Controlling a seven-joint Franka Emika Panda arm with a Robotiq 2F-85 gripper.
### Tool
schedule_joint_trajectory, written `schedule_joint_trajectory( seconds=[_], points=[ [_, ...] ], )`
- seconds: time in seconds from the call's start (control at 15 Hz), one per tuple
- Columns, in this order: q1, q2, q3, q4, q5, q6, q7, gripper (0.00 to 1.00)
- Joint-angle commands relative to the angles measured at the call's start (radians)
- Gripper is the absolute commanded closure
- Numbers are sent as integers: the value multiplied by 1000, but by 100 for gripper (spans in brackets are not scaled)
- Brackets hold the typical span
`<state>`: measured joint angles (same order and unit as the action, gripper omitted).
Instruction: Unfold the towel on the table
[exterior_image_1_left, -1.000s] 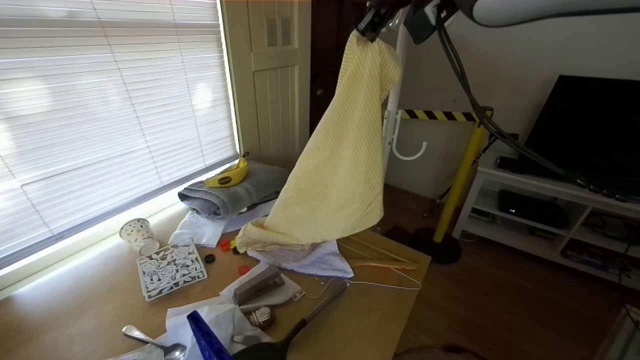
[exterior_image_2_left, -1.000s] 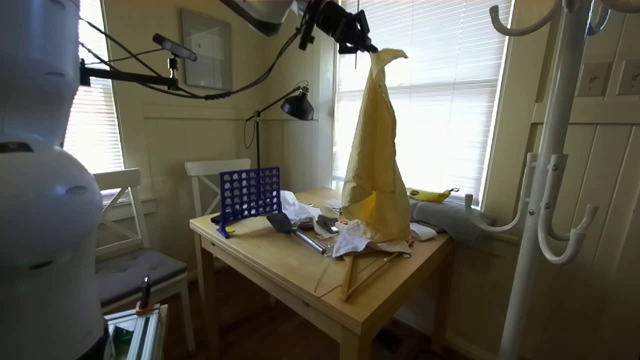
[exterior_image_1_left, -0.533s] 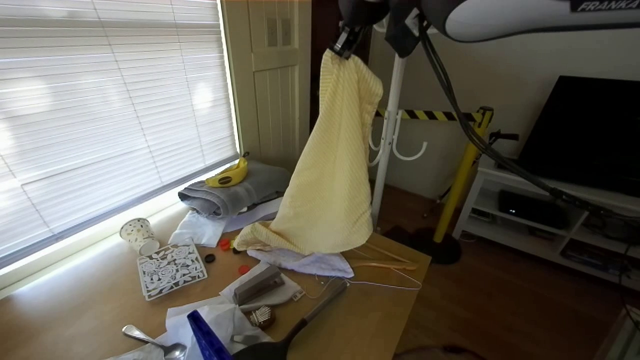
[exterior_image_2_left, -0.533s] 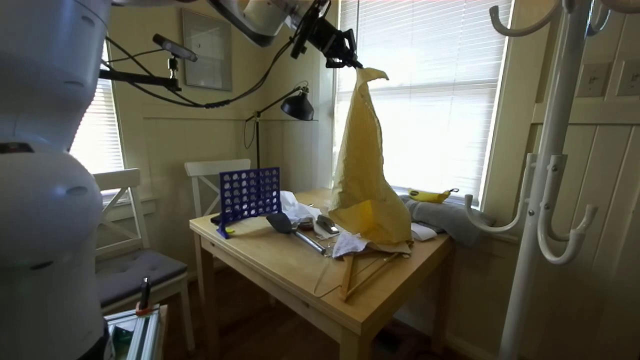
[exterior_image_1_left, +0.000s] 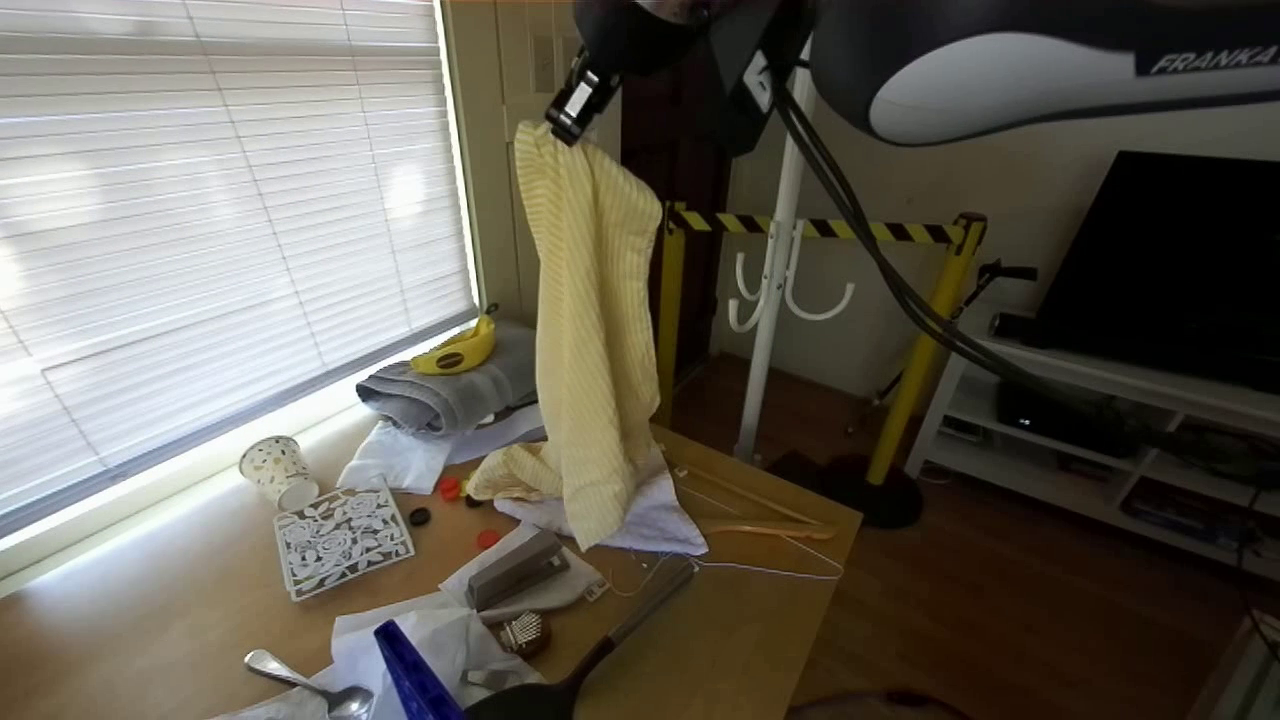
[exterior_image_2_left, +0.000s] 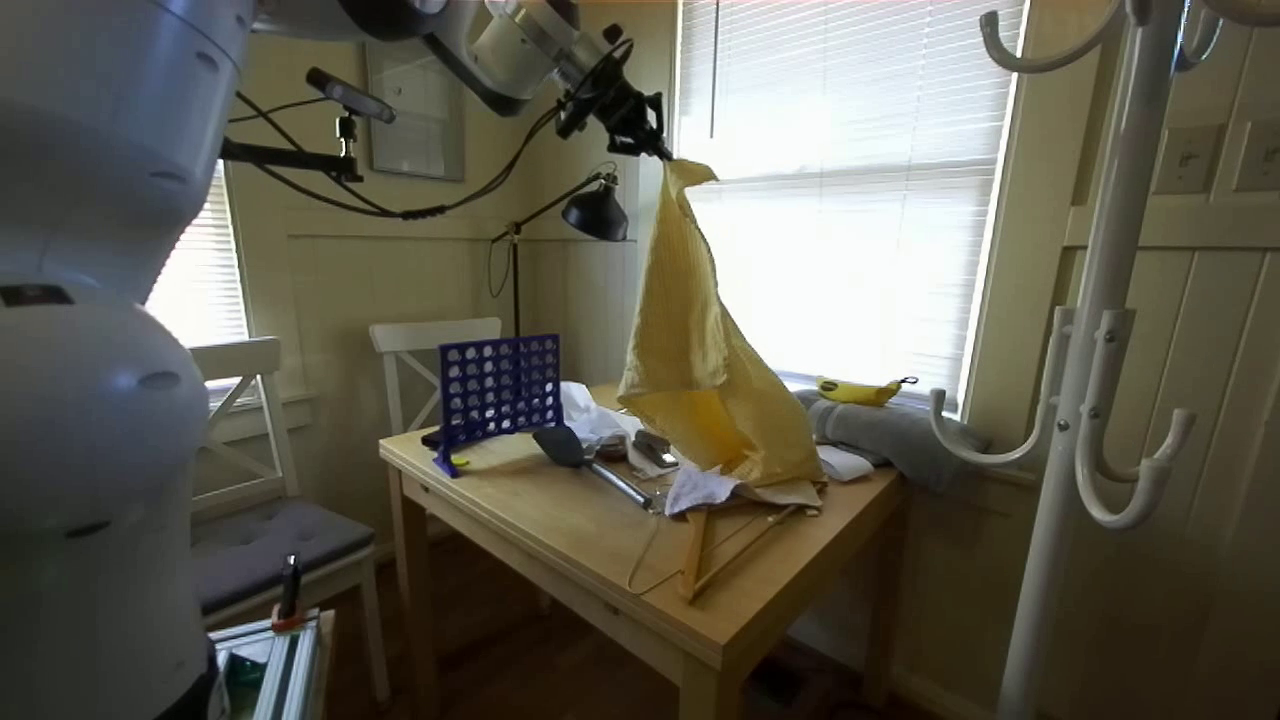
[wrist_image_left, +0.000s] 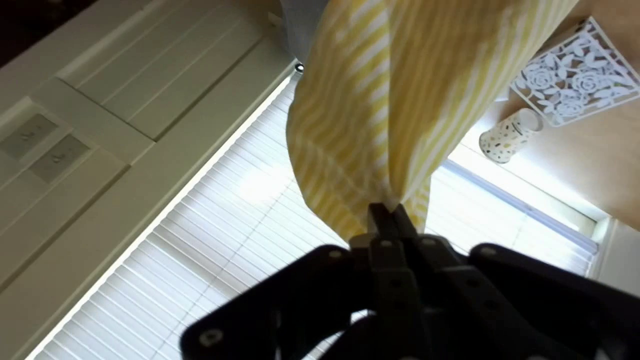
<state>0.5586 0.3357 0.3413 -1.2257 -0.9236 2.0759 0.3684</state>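
The towel (exterior_image_1_left: 595, 330), pale yellow with fine stripes, hangs from my gripper (exterior_image_1_left: 562, 135) in tall folds. My gripper is shut on its upper edge, with a small flap sticking out beyond the fingers. In an exterior view the towel (exterior_image_2_left: 690, 330) slants down from the gripper (exterior_image_2_left: 666, 156), and its lower end rests bunched on the far corner of the table (exterior_image_2_left: 560, 515). The table's wooden top (exterior_image_1_left: 750, 630) also shows in an exterior view. In the wrist view the pinched towel (wrist_image_left: 400, 100) fans out from the closed fingertips (wrist_image_left: 392, 209).
A white cloth (exterior_image_1_left: 670, 515) and a wooden hanger (exterior_image_2_left: 697, 555) lie by the towel's lower end. A stapler (exterior_image_1_left: 518, 570), a spatula (exterior_image_2_left: 618, 480), a blue grid (exterior_image_2_left: 500, 390), a cup (exterior_image_1_left: 278, 475) and a grey folded cloth (exterior_image_1_left: 430, 400) are on the table. A coat stand (exterior_image_2_left: 1085, 400) stands near.
My gripper has moved left and down in both exterior views, still holding the towel. The hanging part has followed and now slants more in one of these views; the bunched lower end has stayed on the table.
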Motion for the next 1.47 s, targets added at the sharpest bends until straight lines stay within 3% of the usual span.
schedule_joint_trajectory(
  seconds=[0.0, 0.33, 0.6, 0.87, 1.07, 1.13, 1.27, 1.4],
  points=[
    [2, -5, 19, -1, 21, 6, -39, 100],
    [4, -92, 29, -156, 73, -102, 91, 100],
    [13, -178, 44, -334, 153, -238, 311, 100],
    [3, -261, 40, -539, 250, -242, 551, 100],
    [-23, -283, 41, -628, 345, -221, 672, 100],
    [-35, -290, 41, -652, 392, -208, 692, 76],
    [-58, -282, 39, -667, 476, -246, 707, 68],
    [-73, -271, 32, -660, 480, -273, 782, 54]
  ],
)
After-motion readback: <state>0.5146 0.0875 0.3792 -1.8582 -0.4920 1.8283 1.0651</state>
